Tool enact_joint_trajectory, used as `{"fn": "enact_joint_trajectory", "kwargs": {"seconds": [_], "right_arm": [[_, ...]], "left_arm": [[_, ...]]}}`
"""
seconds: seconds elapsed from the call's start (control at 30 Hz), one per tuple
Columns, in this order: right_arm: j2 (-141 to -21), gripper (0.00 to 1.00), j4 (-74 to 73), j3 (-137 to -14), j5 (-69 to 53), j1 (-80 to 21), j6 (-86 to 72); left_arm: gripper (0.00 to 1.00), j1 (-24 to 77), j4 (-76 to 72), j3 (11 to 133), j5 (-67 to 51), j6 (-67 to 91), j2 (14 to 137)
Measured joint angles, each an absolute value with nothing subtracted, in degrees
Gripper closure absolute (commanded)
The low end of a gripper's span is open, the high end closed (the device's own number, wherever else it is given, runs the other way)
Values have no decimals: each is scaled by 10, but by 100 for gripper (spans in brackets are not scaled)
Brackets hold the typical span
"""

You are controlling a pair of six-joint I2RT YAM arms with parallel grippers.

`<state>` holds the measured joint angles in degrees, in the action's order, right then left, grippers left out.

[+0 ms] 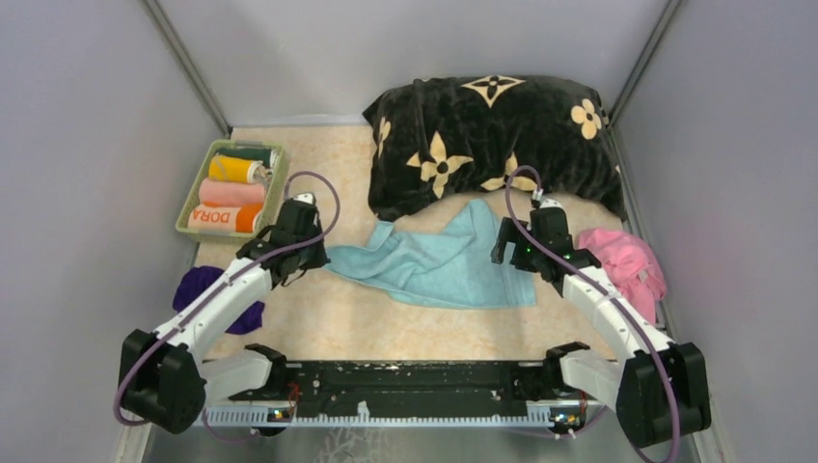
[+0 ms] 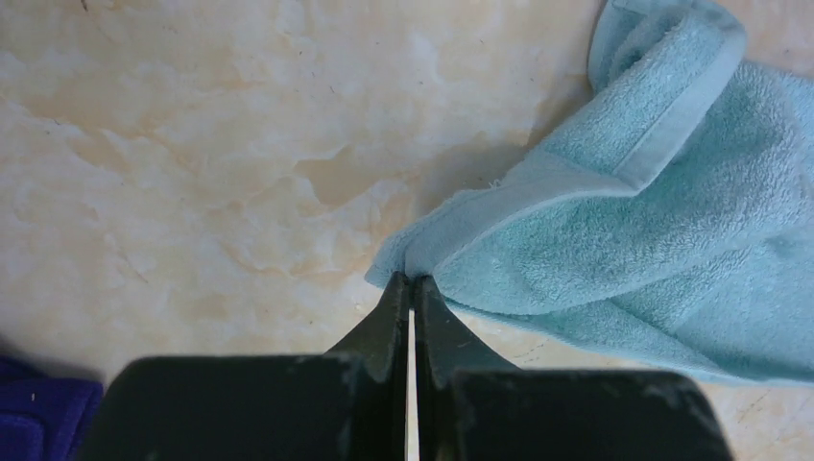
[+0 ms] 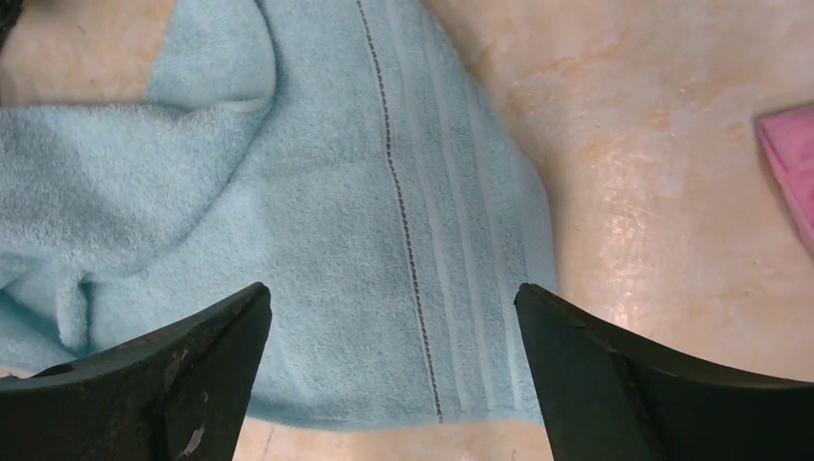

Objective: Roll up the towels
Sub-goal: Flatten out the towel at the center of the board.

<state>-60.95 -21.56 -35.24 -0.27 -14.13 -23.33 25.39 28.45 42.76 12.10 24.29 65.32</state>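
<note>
A light blue towel (image 1: 434, 265) lies spread and partly rumpled in the middle of the table. My left gripper (image 2: 413, 279) is shut on its left corner (image 2: 422, 254), the cloth pinched at the fingertips (image 1: 320, 257). My right gripper (image 3: 394, 293) hangs open over the towel's right near corner (image 3: 451, 317), its fingers wide apart and nothing between them. In the top view that gripper (image 1: 516, 253) sits at the towel's right edge. A pink towel (image 1: 632, 260) is bunched at the right. A dark purple towel (image 1: 198, 289) lies beside the left arm.
A green basket (image 1: 279, 188) at the back left holds several rolled towels, among them a yellow one (image 1: 231, 169), a peach one (image 1: 230, 193) and an orange "DORA" one (image 1: 224, 218). A big black cushion with beige flowers (image 1: 492, 135) fills the back right. Grey walls close in both sides.
</note>
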Motion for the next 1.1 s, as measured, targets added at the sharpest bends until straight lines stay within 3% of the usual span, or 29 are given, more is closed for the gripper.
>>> {"fn": "enact_joint_trajectory", "kwargs": {"seconds": [0.23, 0.53, 0.83, 0.93, 1.1], "right_arm": [[-572, 3, -263, -352, 41, -141, -264], [-539, 21, -344, -345, 58, -141, -338], [-587, 36, -398, -324, 94, -141, -416], [-587, 46, -406, -312, 97, -141, -433], [-586, 71, -415, -307, 108, -141, -451]], "left_arm": [[100, 143, 252, 409, 8, 220, 653], [100, 35, 222, 383, -135, 222, 667], [100, 5, 219, 383, -166, 208, 666], [100, 3, 219, 383, -166, 203, 663], [100, 2, 219, 383, -167, 195, 655]]}}
